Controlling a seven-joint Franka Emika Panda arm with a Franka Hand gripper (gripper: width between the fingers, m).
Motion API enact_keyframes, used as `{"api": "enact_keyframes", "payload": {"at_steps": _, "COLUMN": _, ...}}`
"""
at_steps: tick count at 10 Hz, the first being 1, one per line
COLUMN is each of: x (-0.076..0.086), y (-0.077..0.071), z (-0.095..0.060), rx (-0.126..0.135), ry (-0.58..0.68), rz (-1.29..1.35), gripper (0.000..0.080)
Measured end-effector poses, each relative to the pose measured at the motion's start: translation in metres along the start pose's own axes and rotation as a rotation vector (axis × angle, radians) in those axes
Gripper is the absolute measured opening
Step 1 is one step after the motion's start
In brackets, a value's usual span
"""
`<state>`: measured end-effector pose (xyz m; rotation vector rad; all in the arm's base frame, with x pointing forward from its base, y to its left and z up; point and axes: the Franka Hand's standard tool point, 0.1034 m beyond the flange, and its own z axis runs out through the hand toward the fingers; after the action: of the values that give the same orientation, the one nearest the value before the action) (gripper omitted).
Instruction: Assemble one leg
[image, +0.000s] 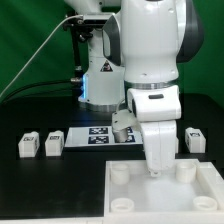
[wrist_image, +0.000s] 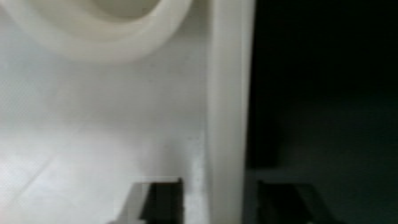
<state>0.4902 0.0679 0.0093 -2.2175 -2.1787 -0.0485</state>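
The large white square panel (image: 165, 185) with round corner sockets lies at the front on the exterior view's right. My gripper (image: 156, 170) points down at its far edge. In the wrist view, my gripper (wrist_image: 221, 202) has its two dark fingers (wrist_image: 160, 202) on either side of the panel's edge wall (wrist_image: 222, 110), pressed against it. A round socket (wrist_image: 125, 25) shows just beyond. Two white legs (image: 27, 146) (image: 53, 144) with tags stand at the exterior view's left, and another leg (image: 196, 138) stands at its right. None is held.
The marker board (image: 92, 137) lies flat behind the panel. The arm's base (image: 100, 80) stands further back. A black cable (image: 40, 60) runs across the green backdrop at the exterior view's left. The table is black.
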Motion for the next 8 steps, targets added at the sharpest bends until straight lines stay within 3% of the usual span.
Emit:
{"api": "enact_keyframes", "payload": {"at_steps": 1, "x": -0.0003, "y": 0.0000, "z": 0.0000, "rx": 0.000, "ry": 0.000, "rz": 0.001, "gripper": 0.0276}}
{"api": "enact_keyframes", "payload": {"at_steps": 2, "x": -0.0007, "y": -0.0001, "z": 0.0001, "rx": 0.000, "ry": 0.000, "rz": 0.001, "gripper": 0.0456}}
{"api": "enact_keyframes", "payload": {"at_steps": 3, "x": -0.0010, "y": -0.0001, "z": 0.0001, "rx": 0.000, "ry": 0.000, "rz": 0.002, "gripper": 0.0578}}
{"api": "enact_keyframes", "payload": {"at_steps": 4, "x": -0.0012, "y": -0.0001, "z": 0.0001, "rx": 0.000, "ry": 0.000, "rz": 0.002, "gripper": 0.0578}}
{"api": "enact_keyframes", "payload": {"at_steps": 5, "x": -0.0015, "y": -0.0001, "z": 0.0001, "rx": 0.000, "ry": 0.000, "rz": 0.003, "gripper": 0.0635}}
{"api": "enact_keyframes", "payload": {"at_steps": 8, "x": -0.0021, "y": -0.0001, "z": 0.0002, "rx": 0.001, "ry": 0.000, "rz": 0.004, "gripper": 0.0645}}
